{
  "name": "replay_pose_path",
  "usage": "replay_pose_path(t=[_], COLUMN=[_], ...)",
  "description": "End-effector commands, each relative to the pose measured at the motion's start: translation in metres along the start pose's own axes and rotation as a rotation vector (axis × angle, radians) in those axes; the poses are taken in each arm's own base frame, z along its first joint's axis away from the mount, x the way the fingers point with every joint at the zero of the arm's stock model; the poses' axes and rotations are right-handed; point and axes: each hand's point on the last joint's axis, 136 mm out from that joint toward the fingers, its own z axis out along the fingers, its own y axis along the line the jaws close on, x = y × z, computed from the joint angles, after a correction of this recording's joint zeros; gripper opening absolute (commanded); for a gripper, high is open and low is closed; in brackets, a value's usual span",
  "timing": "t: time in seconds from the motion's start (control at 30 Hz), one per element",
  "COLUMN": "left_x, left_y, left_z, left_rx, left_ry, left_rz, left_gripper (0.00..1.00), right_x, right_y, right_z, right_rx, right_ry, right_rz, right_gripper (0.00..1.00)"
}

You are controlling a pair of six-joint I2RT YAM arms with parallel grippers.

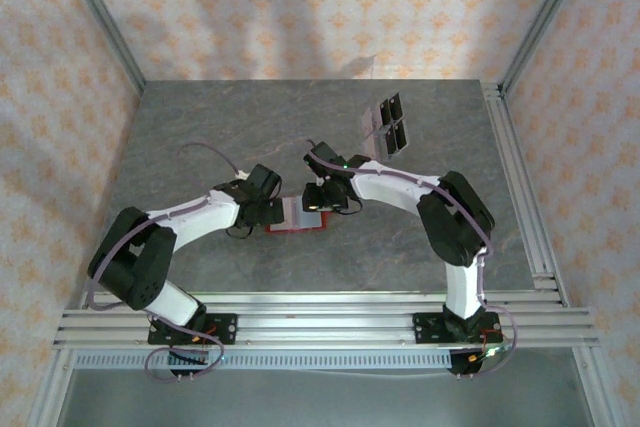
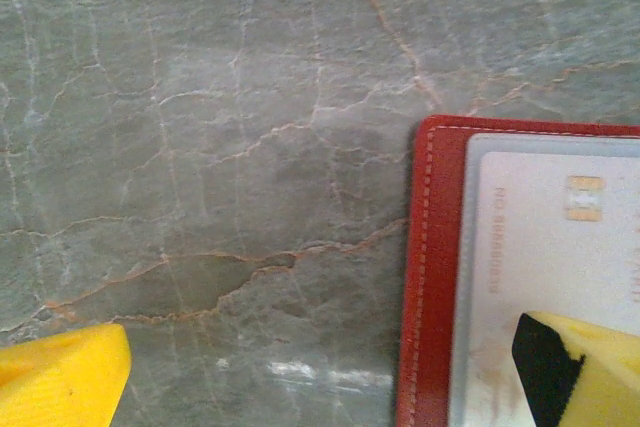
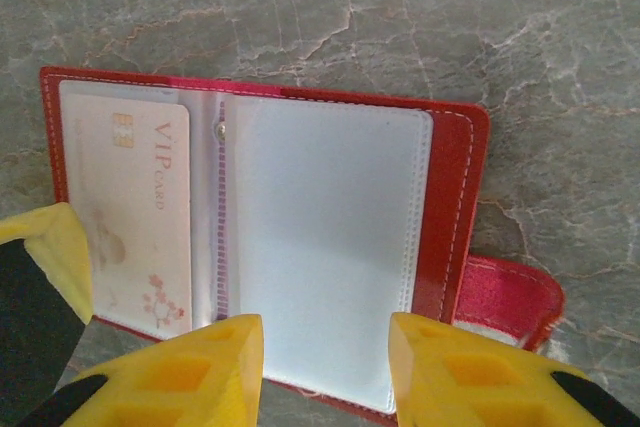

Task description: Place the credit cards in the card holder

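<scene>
With one pale card [image 3: 130, 207] in the red folding card holder [image 3: 455, 197], my spread, empty left gripper [image 2: 320, 347] and right gripper [image 3: 325, 347] need a dark card [image 1: 393, 107] from one o'clock.

free table [image 1: 200, 127] left, card holder [image 1: 295, 219] centre, clear stand [image 1: 386, 123] beyond

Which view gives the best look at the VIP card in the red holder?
Right wrist: the VIP card sits nearly whole in the card holder's sleeve, lettering legible. Left wrist shows part of it, a yellow fingertip overlapping. Top external makes the holder tiny.
</scene>
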Motion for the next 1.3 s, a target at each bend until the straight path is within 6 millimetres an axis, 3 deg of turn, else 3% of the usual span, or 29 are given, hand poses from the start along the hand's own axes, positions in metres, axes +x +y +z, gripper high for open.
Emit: replay_pose_path(t=[0.0, 0.67, 1.0, 1.27], left_x=[0.004, 0.008, 0.01, 0.009], left_y=[0.01, 0.005, 0.003, 0.001], left_z=[0.003, 0.01, 0.011, 0.01], left_rx=[-0.068, -0.089, -0.084, -0.077], left_ry=[-0.003, 0.023, 0.025, 0.02], left_rz=[0.026, 0.061, 0.065, 0.063], left_gripper=[1.0, 1.0, 1.0, 1.0], right_x=[-0.006, -0.005, -0.005, -0.007], right_y=[-0.001, -0.002, 0.026, 0.03], right_z=[0.009, 0.032, 0.033, 0.032], right_rx=[0.03, 0.036, -0.119, -0.136], right_ry=[-0.003, 0.045, 0.06, 0.055], right_rz=[-0.011, -0.015, 0.031, 0.041], right_gripper=[0.39, 0.41, 0.41, 0.41])
